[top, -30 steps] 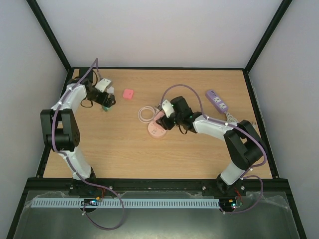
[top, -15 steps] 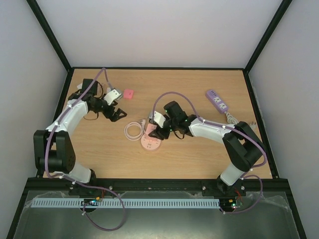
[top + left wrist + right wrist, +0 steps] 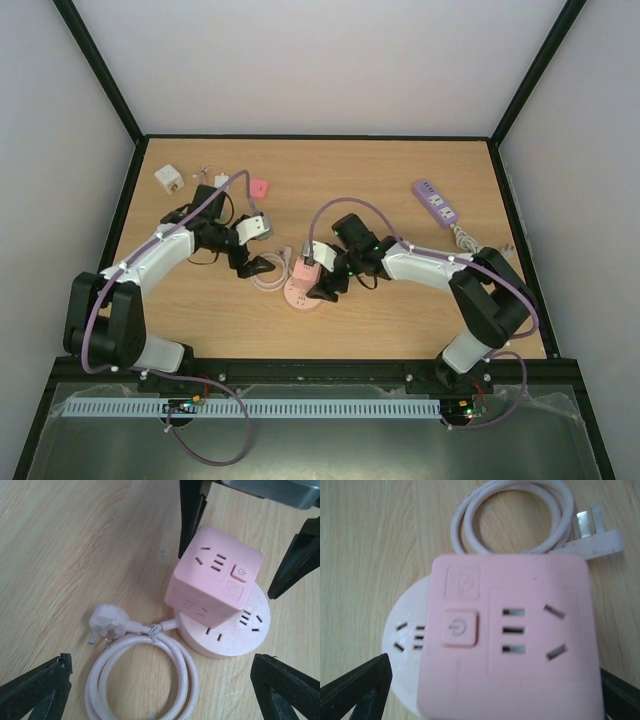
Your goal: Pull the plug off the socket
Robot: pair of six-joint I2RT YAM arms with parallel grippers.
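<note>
I saw square pink plastic plug cube (image 3: 215,582) seated on round pale-pink socket disc (image 3: 235,637): pull not done. Right gripper (image 3: 322,283) apart, straddling cube; left gripper (image 3: 264,267) spread wide, gripping nothing.

The table (image 3: 60,540) presents a pale wood-grain surface, smooth, with a low sheen. The socket (image 3: 215,580) is moulded pink plastic with a smooth satin-matt finish on both the square block and the round base (image 3: 245,640). Its cable (image 3: 145,680) has a smooth pale-pink sheath with a faint gloss. The pins (image 3: 585,522) at the cable end look like dull grey metal. The fingers (image 3: 35,690) of the left gripper (image 3: 262,266) are matt black plastic. The power strip (image 3: 436,201) is lilac plastic.
</note>
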